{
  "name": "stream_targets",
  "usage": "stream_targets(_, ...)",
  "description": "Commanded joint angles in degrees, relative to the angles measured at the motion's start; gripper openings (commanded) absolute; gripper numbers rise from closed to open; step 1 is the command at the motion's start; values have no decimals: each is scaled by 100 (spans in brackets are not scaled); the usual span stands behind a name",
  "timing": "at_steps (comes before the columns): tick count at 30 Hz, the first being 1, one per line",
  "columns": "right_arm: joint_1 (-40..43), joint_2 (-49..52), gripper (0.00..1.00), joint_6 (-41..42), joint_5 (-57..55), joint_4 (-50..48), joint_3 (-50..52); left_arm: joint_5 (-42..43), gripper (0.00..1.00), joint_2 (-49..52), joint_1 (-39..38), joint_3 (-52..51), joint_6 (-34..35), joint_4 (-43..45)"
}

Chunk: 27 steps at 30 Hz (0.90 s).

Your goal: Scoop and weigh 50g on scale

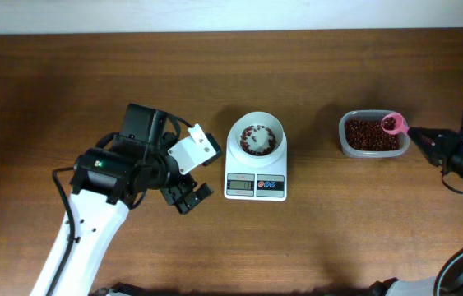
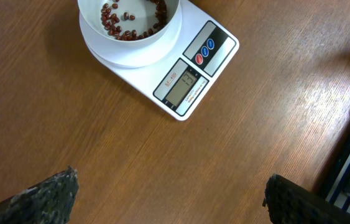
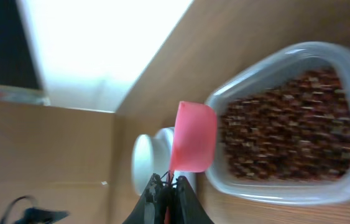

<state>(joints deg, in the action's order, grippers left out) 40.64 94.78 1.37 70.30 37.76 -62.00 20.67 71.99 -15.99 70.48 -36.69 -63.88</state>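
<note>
Worktop bore the scale. Left jaws stood open just left of it. Right of the scale sat the clear tub. Right jaws were clamped on the pink scoop, held over the tub. Beans lay in the scale's bowl.

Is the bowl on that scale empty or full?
Neither: partly filled. A thin scatter of beans lies in the bowl, white floor showing between.

Soft even light; right wrist view blurred, with white glare.
</note>
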Motion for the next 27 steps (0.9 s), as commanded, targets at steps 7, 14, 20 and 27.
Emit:
stream_targets(7, -739, 22, 4, -22, 1335, 46, -79, 98, 99, -63, 24, 92, -109, -7)
stream_targets(14, -1840, 22, 4, -24, 1300, 39, -79, 101, 99, -63, 24, 92, -109, -7)
stream_targets(20, -2590, 22, 4, -22, 1005, 39, -79, 101, 99, -63, 24, 92, -109, -7)
stream_targets(27, -3067, 22, 4, -17, 935, -103, -81, 101, 99, -63, 24, 92, -109, -7)
